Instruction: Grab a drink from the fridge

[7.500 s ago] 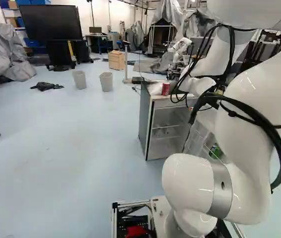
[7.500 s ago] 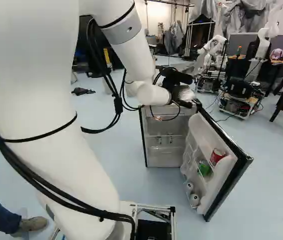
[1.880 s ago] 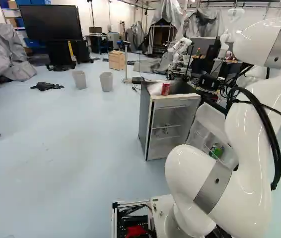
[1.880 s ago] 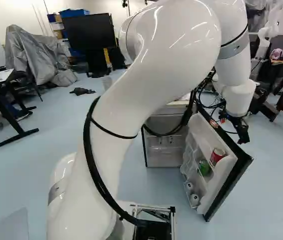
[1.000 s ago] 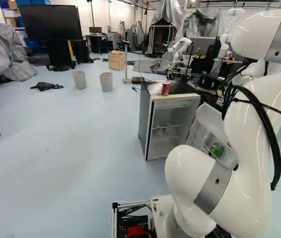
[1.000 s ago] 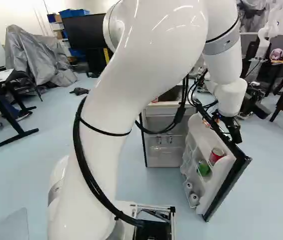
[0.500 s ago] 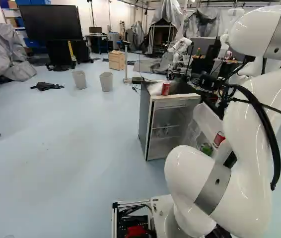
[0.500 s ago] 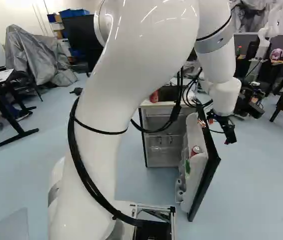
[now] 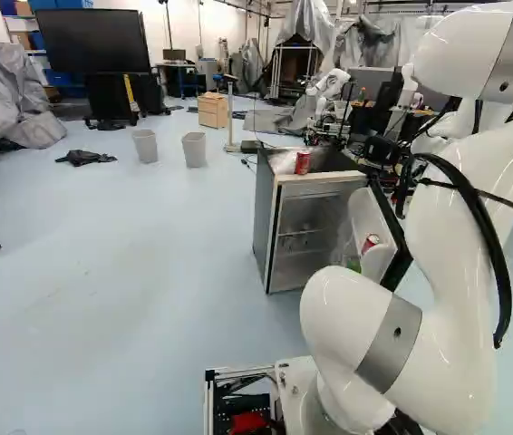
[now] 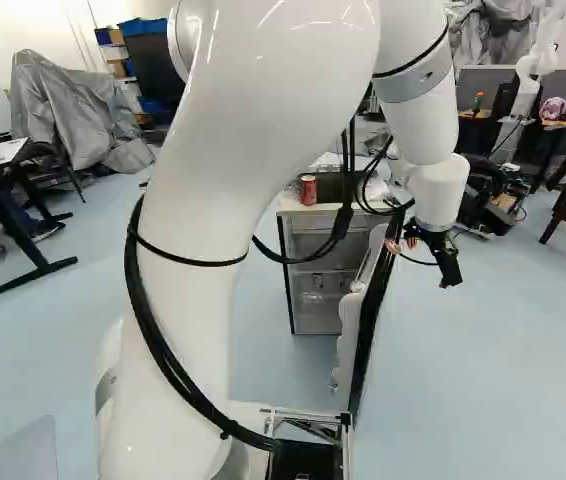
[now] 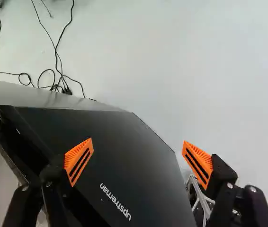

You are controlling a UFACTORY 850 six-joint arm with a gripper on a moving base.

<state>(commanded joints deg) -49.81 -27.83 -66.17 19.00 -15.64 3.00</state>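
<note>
Pale blue floor spreads through a large workshop. Jaws on the black gripper stand wide apart, their orange pads facing each other and nothing gripped. In the wrist view, the dark outer face of the fridge door lies under and ahead of the gripper, running across the space between the two fingers; whether either touches it, I cannot tell. Loose black cables curl on the floor beyond the door.

The right base view shows the gripper pointing down on the outer side of the door, which is seen nearly edge-on. The small fridge is partly open. On the inside of its door, in the left base view, a red drink can sits in a white rack, with something green beside it, mostly hidden. A second red can stands upright on top of the fridge, well apart from the gripper.

Farther back are two grey bins, a wooden drawer unit, a large dark screen and another robot.
</note>
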